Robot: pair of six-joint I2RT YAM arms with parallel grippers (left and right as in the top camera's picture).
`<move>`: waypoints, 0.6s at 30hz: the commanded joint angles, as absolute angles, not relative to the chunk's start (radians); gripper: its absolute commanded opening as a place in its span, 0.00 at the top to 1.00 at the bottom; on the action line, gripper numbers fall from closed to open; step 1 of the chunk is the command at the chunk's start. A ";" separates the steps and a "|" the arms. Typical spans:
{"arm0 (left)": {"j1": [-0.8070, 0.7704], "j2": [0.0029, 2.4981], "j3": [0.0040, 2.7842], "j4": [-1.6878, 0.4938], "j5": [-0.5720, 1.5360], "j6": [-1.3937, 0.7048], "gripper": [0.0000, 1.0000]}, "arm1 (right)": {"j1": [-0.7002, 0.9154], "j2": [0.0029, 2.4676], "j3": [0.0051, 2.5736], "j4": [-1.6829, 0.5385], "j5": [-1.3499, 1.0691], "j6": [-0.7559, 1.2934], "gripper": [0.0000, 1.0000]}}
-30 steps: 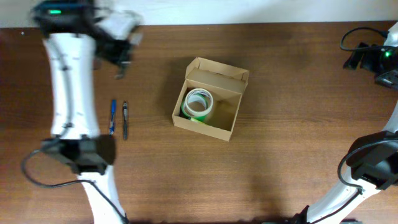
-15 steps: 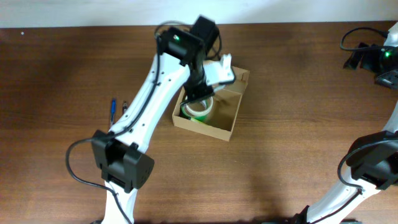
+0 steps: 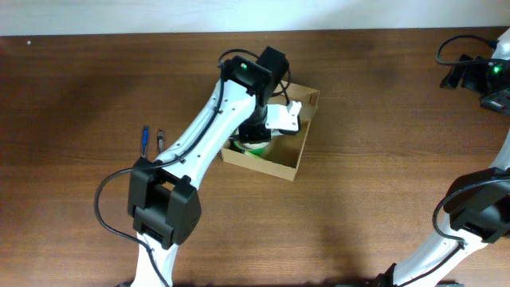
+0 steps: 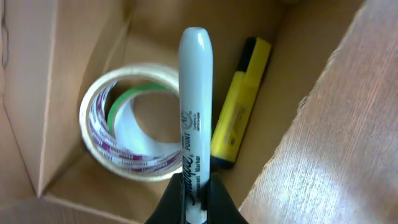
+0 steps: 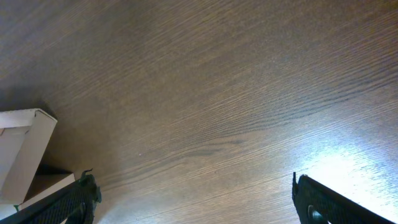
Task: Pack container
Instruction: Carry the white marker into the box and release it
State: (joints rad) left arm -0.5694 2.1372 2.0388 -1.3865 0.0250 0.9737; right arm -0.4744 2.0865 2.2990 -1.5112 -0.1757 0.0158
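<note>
The container [image 3: 275, 167] sits open near the middle of the table [image 3: 382, 119], flap lid folded back on the far side. Inside it lies a tape roll [image 4: 99, 137] with a green one nested in it, and a yellow highlighter [image 4: 239, 118] lies alongside, close to the wall. What's new is the left arm. A second ago it was up at the far left of the table, well away from the box, and now it has swung right over the opening. Its left pincer [image 4: 198, 186] is clamped on a white marker [image 4: 196, 106], which hangs above the gap between tape and highlighter. From here I can't tell whether it touches anything yet. To my eye the marker is about to go in, so the packing looks well along. Two pens [image 3: 145, 142] lie out on the table to the left, apparently still to be packed. The right pincer [image 5: 196, 196] hangs with its fingers wide apart over bare wood, well off to the side and holding nothing.
</note>
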 commanded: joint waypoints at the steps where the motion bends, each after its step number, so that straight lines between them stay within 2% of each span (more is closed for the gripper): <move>1: -0.577 2.114 2.030 -1.387 0.023 1.039 0.98 | -0.472 2.085 2.294 -1.511 -0.184 0.016 0.02; 10: -0.587 2.119 2.029 -1.439 0.065 1.208 0.98 | -0.472 2.085 2.294 -1.511 -0.184 0.016 0.01; 18: -0.588 2.132 2.029 -1.432 0.173 1.255 0.99 | -0.472 2.085 2.294 -1.511 -0.184 0.016 0.01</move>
